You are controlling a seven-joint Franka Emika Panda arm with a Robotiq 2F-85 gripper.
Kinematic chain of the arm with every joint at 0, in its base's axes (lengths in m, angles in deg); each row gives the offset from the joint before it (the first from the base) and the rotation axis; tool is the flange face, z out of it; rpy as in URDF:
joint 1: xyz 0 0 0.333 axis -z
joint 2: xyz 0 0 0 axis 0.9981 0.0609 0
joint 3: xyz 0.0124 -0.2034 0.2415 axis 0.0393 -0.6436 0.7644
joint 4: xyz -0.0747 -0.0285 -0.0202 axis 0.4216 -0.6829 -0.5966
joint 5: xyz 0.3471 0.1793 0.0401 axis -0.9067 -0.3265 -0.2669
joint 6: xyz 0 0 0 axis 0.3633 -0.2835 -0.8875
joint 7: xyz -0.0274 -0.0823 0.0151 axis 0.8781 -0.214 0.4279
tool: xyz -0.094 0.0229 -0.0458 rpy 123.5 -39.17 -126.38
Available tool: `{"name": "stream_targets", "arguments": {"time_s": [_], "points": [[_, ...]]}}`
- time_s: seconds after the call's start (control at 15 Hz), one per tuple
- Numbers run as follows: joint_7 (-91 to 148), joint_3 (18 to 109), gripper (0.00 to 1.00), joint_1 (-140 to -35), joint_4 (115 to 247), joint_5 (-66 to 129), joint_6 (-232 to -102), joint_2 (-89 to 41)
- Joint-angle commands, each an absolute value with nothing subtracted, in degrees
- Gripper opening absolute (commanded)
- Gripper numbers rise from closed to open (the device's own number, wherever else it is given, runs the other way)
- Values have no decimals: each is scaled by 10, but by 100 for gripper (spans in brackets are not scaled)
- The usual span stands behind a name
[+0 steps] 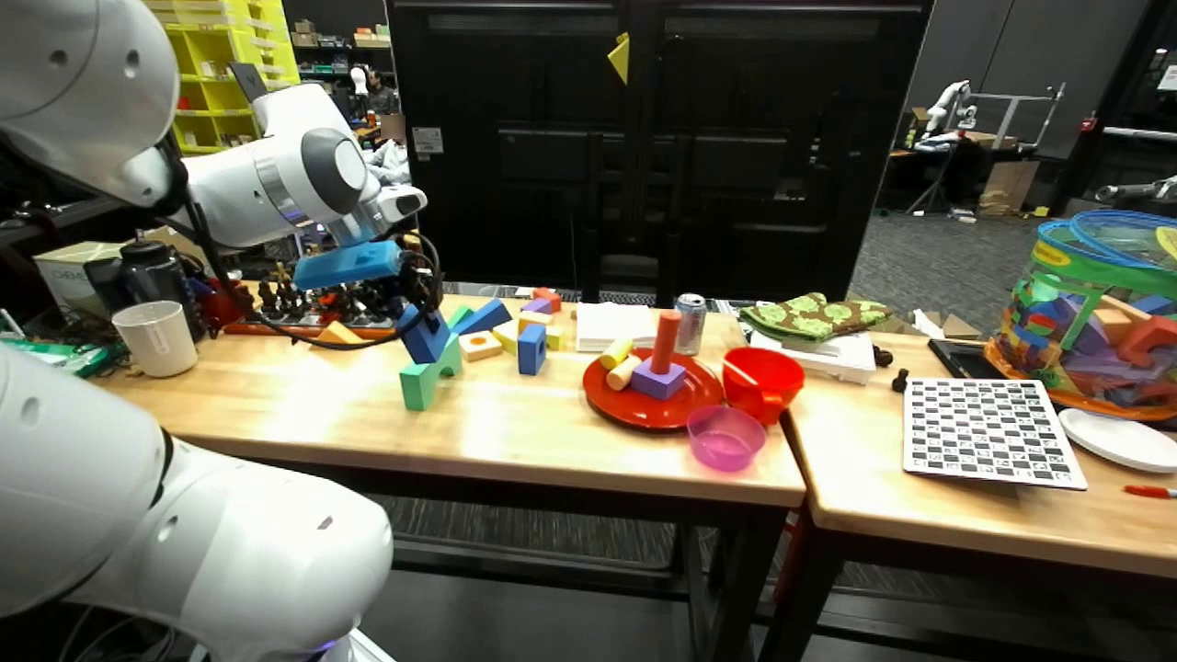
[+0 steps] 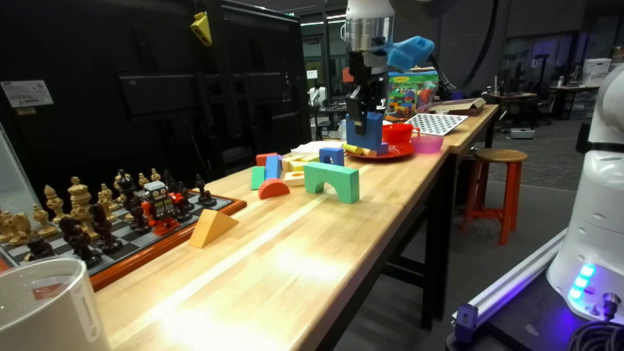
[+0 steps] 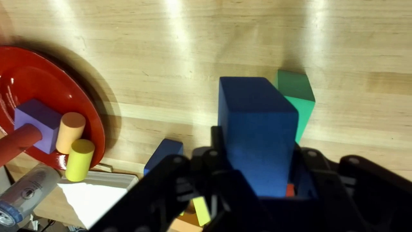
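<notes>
**Handling data: blue block (image 2: 371, 132) in pincer (image 3: 257, 151)**

The pincer is clamped on the blue block, one finger against each of two opposite sides; in the wrist view the block fills the space between them. The block is held above the tabletop (image 2: 292, 243), near the green arch block (image 2: 332, 173), which it partly covers in the wrist view. In an exterior view, background shows between the two (contact therefore seems unlikely). A smaller dark-blue block (image 3: 164, 154) is nearby. Farther along lies the red plate (image 1: 607, 400), carrying a purple block (image 1: 658, 380) and a red cylinder (image 1: 666, 340).

Handling: the block is judged to be light, probably foam or wood, although the material cannot be confirmed. No denting can be made out at the fingers, so it is rated fairly stiff. Its matt faces suggest little slip, and breakage is improbable. The preferred hold is across two parallel flat faces, near mid-length, with edges avoided; an off-centre hold could let the block rotate.

Markings: no writing is visible on the block. The box (image 1: 69, 290) beside the dark bottle (image 1: 161, 280) shows the letters "CHEM"; the remainder cannot be made out. Lettering on the pale cup (image 2: 53, 312), the white label (image 2: 28, 93) and the can (image 3: 30, 190) is not legible.
</notes>
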State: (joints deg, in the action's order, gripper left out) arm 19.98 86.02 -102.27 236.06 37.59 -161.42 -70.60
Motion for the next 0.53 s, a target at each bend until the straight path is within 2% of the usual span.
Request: {"name": "stream_targets", "arguments": {"time_s": [0.0, 0.47], "points": [[224, 851, 16, -1028, 2345, 346, -1613, -698], [232, 851, 16, -1030, 2312, 290, -1612, -664]]}}
